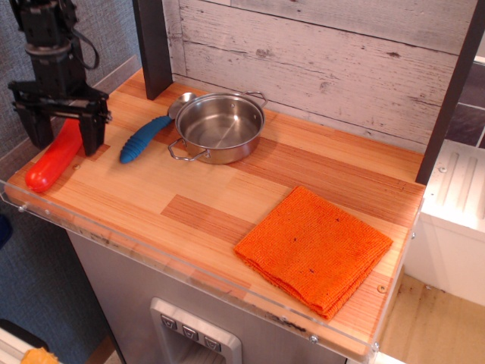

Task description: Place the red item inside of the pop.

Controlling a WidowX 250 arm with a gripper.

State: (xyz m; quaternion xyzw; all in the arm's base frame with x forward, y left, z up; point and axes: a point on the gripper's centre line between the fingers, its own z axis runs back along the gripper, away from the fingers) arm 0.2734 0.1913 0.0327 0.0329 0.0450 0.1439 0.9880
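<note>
Red item lies at the far left edge of the wooden counter, and the gripper hangs right over its upper end, jaws spread wide, one finger on each side, clamping nothing. Its long axis runs diagonally: one rounded end points toward the near-left corner, the other up toward the back wall, under the fingers. The jaws look set across that axis, so a straight drop should straddle it. Off to the right sits the pop, empty, with the blue toy lying between it and the red item.
</note>
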